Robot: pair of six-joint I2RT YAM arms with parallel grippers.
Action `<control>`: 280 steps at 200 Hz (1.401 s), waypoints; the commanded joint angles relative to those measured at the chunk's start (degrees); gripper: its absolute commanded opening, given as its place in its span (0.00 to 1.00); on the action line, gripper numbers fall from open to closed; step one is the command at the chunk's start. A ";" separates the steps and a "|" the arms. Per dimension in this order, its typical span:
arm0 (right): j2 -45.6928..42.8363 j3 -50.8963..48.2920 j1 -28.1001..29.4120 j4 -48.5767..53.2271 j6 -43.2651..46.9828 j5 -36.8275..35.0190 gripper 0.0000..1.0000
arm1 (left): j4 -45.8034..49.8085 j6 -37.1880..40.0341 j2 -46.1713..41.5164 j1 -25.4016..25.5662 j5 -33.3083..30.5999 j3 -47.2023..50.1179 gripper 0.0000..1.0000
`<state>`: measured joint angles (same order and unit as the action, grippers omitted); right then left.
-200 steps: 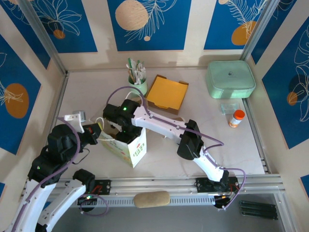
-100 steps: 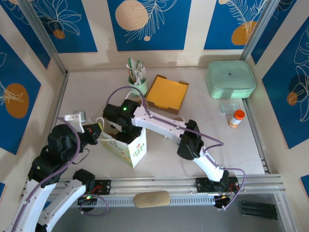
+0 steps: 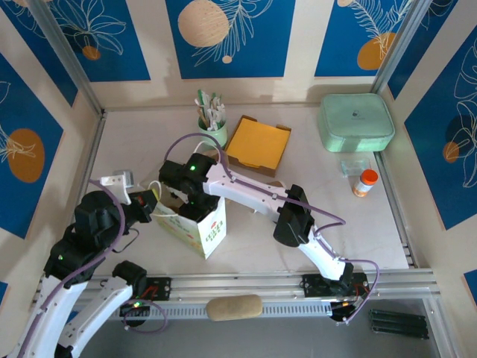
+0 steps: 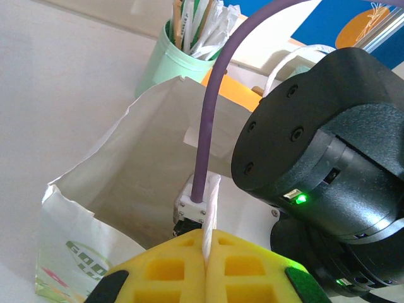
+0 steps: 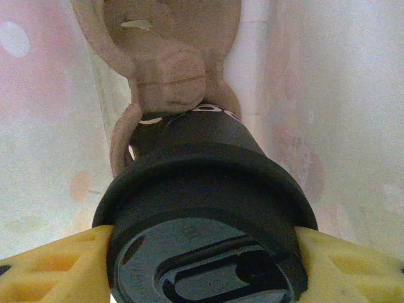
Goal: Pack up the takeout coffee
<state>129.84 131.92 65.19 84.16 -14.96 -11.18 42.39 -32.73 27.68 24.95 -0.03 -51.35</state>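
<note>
The takeout coffee (image 5: 205,252) shows its black round lid close up in the right wrist view, with the cup's dark body below it. My right gripper (image 5: 205,268) is shut on the lid, a yellow pad (image 5: 57,268) pressed to each side. It hangs inside the white paper bag (image 3: 197,224), just above the brown moulded-pulp cup carrier (image 5: 170,76) on the bag's floor. My left gripper (image 4: 206,255) is shut on the bag's white twisted handle (image 4: 213,202) and holds the bag (image 4: 126,164) open. In the top view the right gripper (image 3: 186,195) reaches down into the bag's mouth, with the left gripper (image 3: 151,209) at the bag's left rim.
A mint-green cup of utensils (image 3: 212,127) stands behind the bag. An orange open box (image 3: 258,144) lies beside it. At the back right are a mint-green lidded container (image 3: 356,121), a small clear box (image 3: 355,165) and an orange-capped bottle (image 3: 364,182). The right arm's wrist (image 4: 328,139) looms over the bag.
</note>
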 commanded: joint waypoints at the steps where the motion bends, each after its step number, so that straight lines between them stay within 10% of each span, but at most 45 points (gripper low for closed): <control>1: 3.24 -1.88 0.87 0.38 0.22 -0.56 0.50 | -0.73 -0.66 0.29 -0.43 1.00 0.64 0.00; 280: 2.32 9.53 1.43 5.77 -0.23 -0.51 0.50 | -2.01 -0.58 0.90 -0.43 1.61 0.91 0.00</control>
<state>131.61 137.69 66.15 87.46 -14.96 -12.16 42.04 -32.75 28.32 24.95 0.23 -50.92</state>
